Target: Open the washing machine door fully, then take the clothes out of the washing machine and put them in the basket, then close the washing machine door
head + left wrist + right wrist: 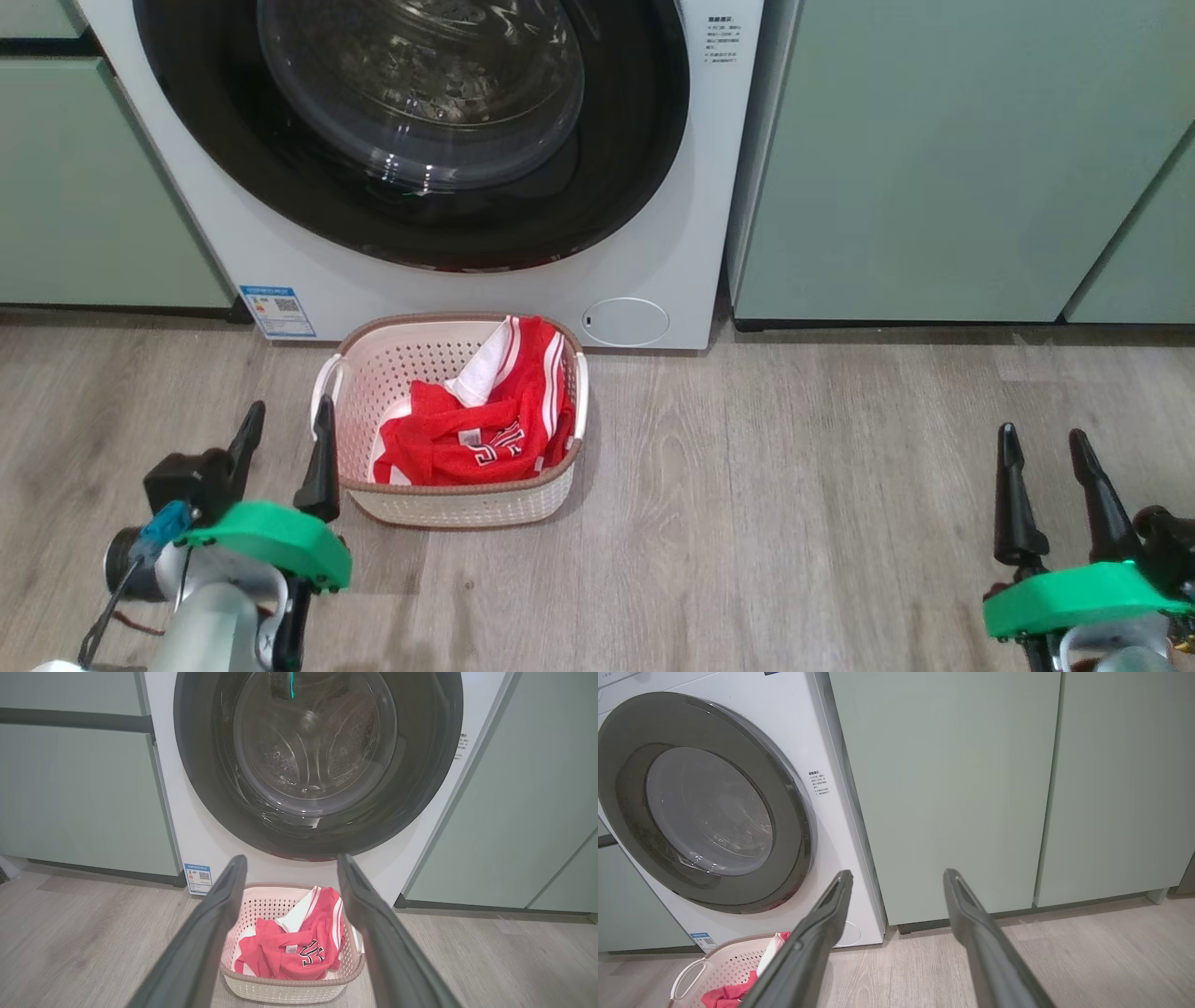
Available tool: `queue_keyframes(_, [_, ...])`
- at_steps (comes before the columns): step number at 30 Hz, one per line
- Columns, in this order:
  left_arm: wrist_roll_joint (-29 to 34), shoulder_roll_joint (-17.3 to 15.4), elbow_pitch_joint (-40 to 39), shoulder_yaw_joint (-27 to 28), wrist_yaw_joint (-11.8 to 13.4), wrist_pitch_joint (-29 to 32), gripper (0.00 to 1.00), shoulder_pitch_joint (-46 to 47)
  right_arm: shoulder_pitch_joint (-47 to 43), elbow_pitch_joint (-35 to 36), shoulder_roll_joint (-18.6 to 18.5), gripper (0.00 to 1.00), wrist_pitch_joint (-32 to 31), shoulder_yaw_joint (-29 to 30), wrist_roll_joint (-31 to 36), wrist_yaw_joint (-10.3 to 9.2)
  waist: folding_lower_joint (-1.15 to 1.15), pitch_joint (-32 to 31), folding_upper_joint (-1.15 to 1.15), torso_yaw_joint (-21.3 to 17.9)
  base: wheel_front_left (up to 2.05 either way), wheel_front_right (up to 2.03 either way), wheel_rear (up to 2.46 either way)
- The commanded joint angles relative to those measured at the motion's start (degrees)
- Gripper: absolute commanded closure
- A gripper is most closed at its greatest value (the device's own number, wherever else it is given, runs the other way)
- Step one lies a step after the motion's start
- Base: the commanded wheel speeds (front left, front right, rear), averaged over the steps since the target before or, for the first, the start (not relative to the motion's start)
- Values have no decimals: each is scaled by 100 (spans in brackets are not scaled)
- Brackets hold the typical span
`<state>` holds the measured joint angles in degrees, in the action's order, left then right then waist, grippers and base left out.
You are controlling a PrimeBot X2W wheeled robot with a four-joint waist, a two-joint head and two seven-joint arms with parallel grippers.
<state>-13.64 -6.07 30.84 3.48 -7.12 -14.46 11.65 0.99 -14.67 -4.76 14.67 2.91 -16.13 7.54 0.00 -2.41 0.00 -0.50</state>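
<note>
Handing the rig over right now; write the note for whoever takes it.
Left gripper: open, empty, hovering by the basket's left side.
Right gripper: open, empty, over bare floor off to the right.
Basket: on the floor in front of the washer, with the clothes inside it.
Door: looks shut, flush with the washer front.
Done: clothes are out and in the basket, and the door appears closed.
Left: probably nothing. A red glint at the door's bottom edge may be a reflection of the clothes; check it before ending.
</note>
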Motion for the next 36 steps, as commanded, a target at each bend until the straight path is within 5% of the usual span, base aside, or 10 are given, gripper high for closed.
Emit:
queue_keyframes(1, [41, -77, -175, 235, -36, -54, 0, 166, 63, 210, -41, 0, 33, -111, 49, -5, 0, -2, 0, 13, 0, 0, 0])
queue_keyframes(15, [-5, -122, 102, 197, -36, -54, 0, 200, 66, 164, -58, 0, 33, -81, 87, -5, 0, -44, 0, -8, 0, 0, 0])
queue_keyframes(16, [-11, 20, 304, -11, 4, 3, 100, -29, 0, -36, 2, 100, -2, 16, 49, 0, 0, -44, 0, -15, 0, 0, 0])
queue_keyframes(21, [-21, 153, 695, -51, 5, 28, 100, -470, -171, -527, 67, 100, -10, -31, 38, 0, 0, -44, 0, -16, 0, 0, 0])
queue_keyframes(36, [-895, 172, 435, -3, 1, 267, 100, -474, -92, -462, 81, 100, -250, 18, -815, -1, 0, -10, 0, -8, 0, 0, 0])
